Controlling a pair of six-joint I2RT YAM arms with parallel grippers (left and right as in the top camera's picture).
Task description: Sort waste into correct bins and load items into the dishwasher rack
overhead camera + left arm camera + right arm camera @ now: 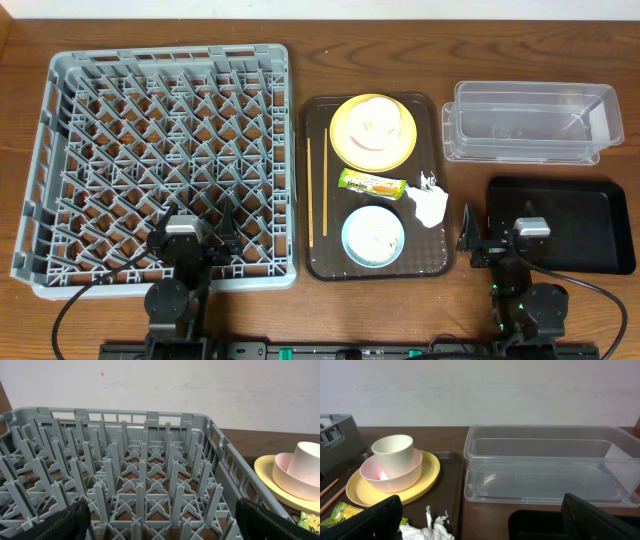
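The grey dishwasher rack (160, 160) fills the left; my left gripper (197, 222) hangs open and empty over its front rows (160, 520). The brown serving tray (320, 265) holds a yellow plate (343, 140) with a pale pink bowl (405, 476) and a cream cup (394, 451) stacked on it. It also holds chopsticks (325, 185), a green-and-orange wrapper (370, 184), a crumpled napkin (430, 203) and a light-blue bowl (373, 236) with whitish rice scraps. My right gripper (495, 238) is open and empty between the napkin and the black tray (570, 235).
The clear tub (530, 122) stands at the back right, behind the black tray. A pale wall rises behind the table in both wrist views. Bare wood shows between the serving tray and the two bins.
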